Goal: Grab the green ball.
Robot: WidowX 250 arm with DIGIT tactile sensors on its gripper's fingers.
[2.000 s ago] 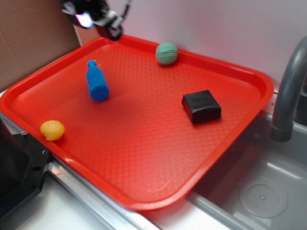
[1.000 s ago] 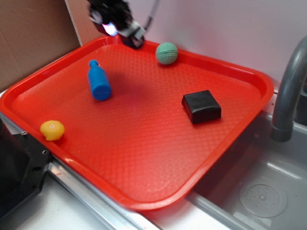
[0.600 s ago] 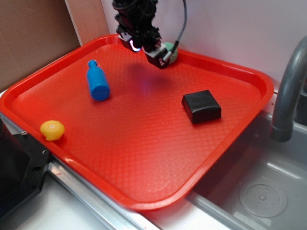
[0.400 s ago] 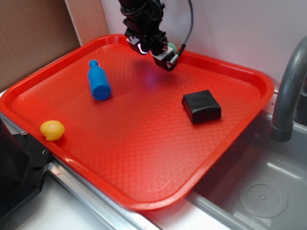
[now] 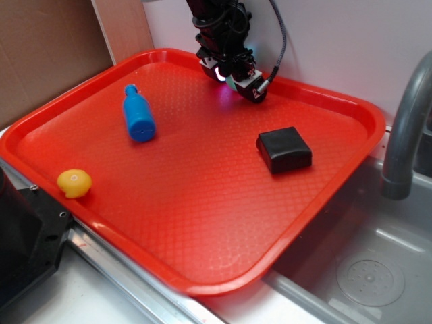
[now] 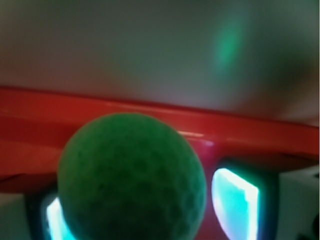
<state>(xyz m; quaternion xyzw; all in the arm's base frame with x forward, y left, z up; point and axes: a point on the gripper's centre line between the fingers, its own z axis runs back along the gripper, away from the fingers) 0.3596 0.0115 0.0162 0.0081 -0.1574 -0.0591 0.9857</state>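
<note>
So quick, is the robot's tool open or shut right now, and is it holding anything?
Tool: open, its fingers on either side of the green ball; not holding it yet.

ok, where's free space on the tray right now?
Largest bare patch: the near half of the red tray, below the blue bottle and black block. Also open between those two. The yellow toy takes the near-left edge. Crowded: the far rim, where the gripper hangs over the green ball.
</note>
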